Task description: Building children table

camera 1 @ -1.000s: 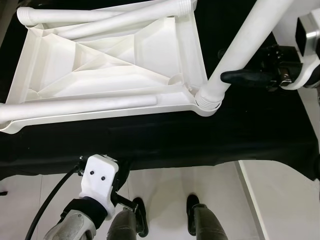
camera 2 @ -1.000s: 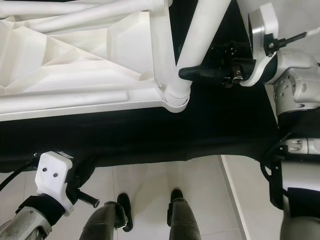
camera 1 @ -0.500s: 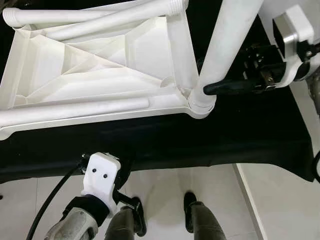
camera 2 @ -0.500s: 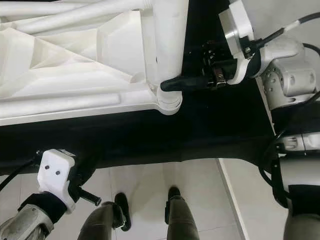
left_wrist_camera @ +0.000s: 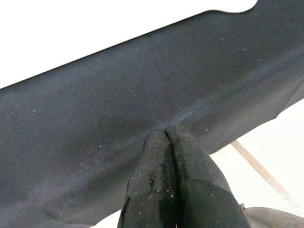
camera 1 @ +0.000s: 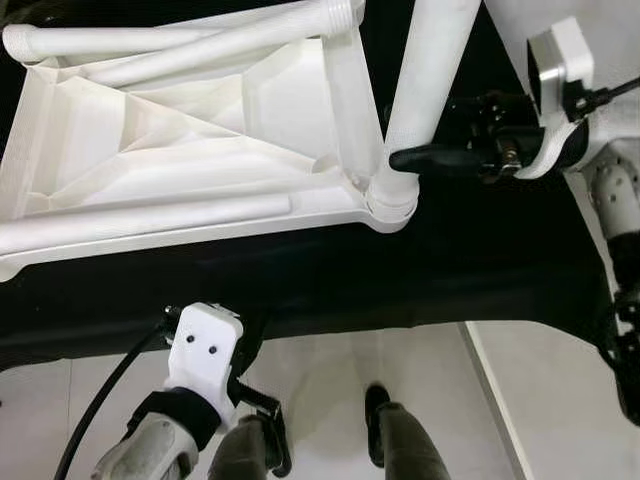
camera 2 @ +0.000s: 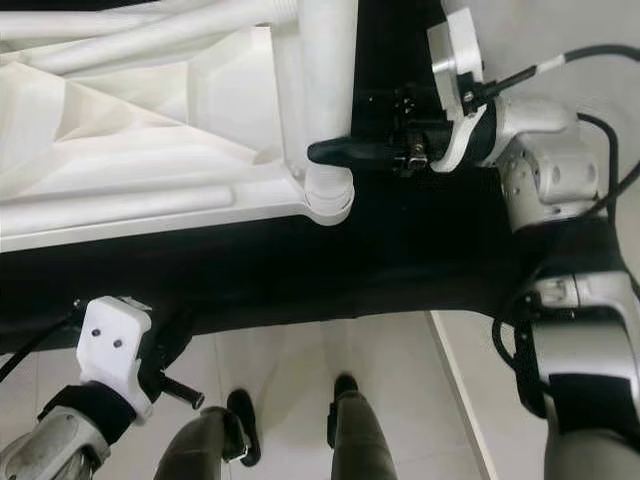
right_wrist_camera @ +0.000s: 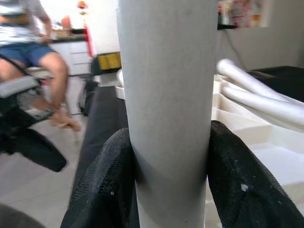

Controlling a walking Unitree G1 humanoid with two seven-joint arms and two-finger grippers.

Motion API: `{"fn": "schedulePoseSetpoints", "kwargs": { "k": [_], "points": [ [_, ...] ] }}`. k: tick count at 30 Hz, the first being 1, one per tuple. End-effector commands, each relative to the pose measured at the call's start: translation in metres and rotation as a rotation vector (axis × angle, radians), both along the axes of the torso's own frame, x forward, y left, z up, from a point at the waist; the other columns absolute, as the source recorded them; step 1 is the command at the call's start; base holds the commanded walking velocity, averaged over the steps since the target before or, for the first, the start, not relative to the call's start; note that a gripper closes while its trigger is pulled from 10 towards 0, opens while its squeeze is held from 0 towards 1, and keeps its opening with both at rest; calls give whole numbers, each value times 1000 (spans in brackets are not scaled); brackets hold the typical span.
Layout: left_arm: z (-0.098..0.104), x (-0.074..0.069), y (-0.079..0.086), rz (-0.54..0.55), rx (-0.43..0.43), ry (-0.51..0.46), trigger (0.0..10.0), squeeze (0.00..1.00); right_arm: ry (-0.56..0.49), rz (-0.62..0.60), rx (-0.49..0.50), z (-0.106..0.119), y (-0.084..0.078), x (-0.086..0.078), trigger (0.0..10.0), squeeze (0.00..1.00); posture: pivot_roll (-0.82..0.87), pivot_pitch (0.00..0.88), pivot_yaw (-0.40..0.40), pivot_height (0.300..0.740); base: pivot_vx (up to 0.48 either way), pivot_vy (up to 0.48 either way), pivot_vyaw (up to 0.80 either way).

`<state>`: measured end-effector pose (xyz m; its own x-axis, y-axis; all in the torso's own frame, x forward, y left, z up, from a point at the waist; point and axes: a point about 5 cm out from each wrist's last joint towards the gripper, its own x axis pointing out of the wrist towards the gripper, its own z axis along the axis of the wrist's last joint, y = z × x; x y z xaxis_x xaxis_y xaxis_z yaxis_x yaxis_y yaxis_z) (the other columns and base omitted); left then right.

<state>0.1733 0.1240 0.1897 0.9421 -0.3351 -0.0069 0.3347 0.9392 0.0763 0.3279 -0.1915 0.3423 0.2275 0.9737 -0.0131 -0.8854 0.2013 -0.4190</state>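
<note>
On the black cloth, left eye view: the upturned white children's table top (camera 1: 190, 150) lies underside up with its ribs showing; loose table legs (camera 1: 180, 45) lie across its far edge and another along its near edge.
Leg in hand, left eye view: one white table leg (camera 1: 425, 70) stands nearly upright with its foot in the corner socket (camera 1: 392, 205) nearest the robot's right.
Right gripper, left eye view: the right gripper (camera 1: 425, 158) clasps that leg just above the socket, one black finger lying across the leg's front.
Right eye view: same corner; the leg's threaded collar sits on the socket rim, though how deep it is seated cannot be told.
Left wrist view: the left gripper (left_wrist_camera: 166, 135) has its fingers pressed together, holding nothing, hanging low beside the draped black cloth (left_wrist_camera: 95, 118) over the tiled floor.
Right wrist view: two black fingers (right_wrist_camera: 102, 180) pinch the leg on both sides; a seated person (right_wrist_camera: 33, 52) is in the blurred background.
Step in hand: likely fitting this leg into its corner.
Next move: probably keep the leg square to the socket while pressing or twisting it home, then release.
</note>
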Motion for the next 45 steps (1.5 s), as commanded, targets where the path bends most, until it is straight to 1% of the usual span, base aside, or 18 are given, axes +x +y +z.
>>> {"fn": "schedulePoseSetpoints", "kwargs": {
  "k": [1, 2, 5, 6, 7, 8, 9, 10, 11, 13, 19, 27, 30, 31, 33, 36, 41, 45],
  "points": [
    [-6, -2, 1, 6, 3, 34, 10000, 0, 214, -158, -73, -49, -11, 11, 10000, 0, -12, 463, 65, 740, 0, 0, 0],
    [-6, -2, 0, 5, 3, 34, 10000, 0, 239, -248, -40, -57, -14, 7, 10000, 0, -12, 463, 65, 740, 0, 0, 0],
    [-6, -2, 1, 6, 3, 34, 10000, 0, 275, -323, -9, -68, -14, 2, 10000, 0, -21, 457, 55, 740, 0, 0, 0],
    [-7, -2, 1, 8, 3, 33, 10000, 0, 306, -438, 39, -88, -7, -8, 10000, 0, -28, 450, 51, 740, 0, 0, 0],
    [-7, -2, 1, 8, 3, 33, 10000, 0, 306, -438, 39, -88, -7, -8, 10000, 0, -28, 450, 51, 740, 0, 0, 0],
    [-8, 1, 3, 14, 1, 31, 10000, 0, 313, -821, 128, -134, 21, -40, 10000, 0, -57, 443, 71, 740, 0, 0, 0],
    [-8, 1, 3, 14, 1, 31, 10000, 0, 313, -821, 128, -134, 21, -40, 10000, 0, -57, 443, 71, 740, 0, 0, 0],
    [-8, 3, 4, 16, -1, 29, 10000, 0, 348, -951, 188, -144, 27, -54, 10000, 0, -57, 443, 71, 740, 0, 0, 0],
    [-8, 5, 4, 8, -1, 26, 10000, 0, 379, -1029, 240, -152, 33, -57, 10000, 0, -51, 425, 87, 740, 0, 0, 0],
    [-9, 6, 3, 2, 1, 25, 10000, 0, 363, -1048, 277, -151, 40, -52, 10000, 0, -50, 416, 89, 740, 0, 0, 0],
    [-11, 11, 4, -3, 8, 21, 10000, 0, 371, -1057, 330, -150, 54, -40, 10000, 0, -58, 391, 87, 740, 0, 0, 0],
    [-11, 18, 5, 15, 6, 1, 10000, 0, 361, -990, 302, -142, 70, -32, 10000, 0, -60, 374, 71, 740, 0, 0, 0],
    [-10, 21, 4, 22, 6, -14, 10000, 0, 238, -750, 190, -119, 84, -21, 10000, 0, -62, 363, 62, 740, 0, 0, 0],
    [-10, 21, 4, 22, 6, -14, 10000, 0, 238, -750, 190, -119, 84, -21, 10000, 0, -62, 363, 62, 740, 0, 0, 0],
    [-10, 24, 3, 18, 8, -23, 10000, 0, 160, -599, 82, -106, 83, -12, 10000, 0, -61, 354, 58, 740, 0, 0, 0],
    [-9, 26, 4, 16, 11, -30, 10000, 0, 125, -555, 9, -101, 76, -3, 10000, 0, -58, 349, 53, 740, 0, 0, 0],
    [-9, 28, 5, 18, 14, -40, 10000, 0, 142, -537, -28, -96, 67, 9, 10000, 0, -52, 344, 46, 740, 0, 0, 0],
    [-9, 29, 6, 22, 15, -46, 10000, 0, 207, -546, 17, -94, 62, 16, 10000, 0, -51, 342, 44, 740, 0, 0, 0]
  ]
}}
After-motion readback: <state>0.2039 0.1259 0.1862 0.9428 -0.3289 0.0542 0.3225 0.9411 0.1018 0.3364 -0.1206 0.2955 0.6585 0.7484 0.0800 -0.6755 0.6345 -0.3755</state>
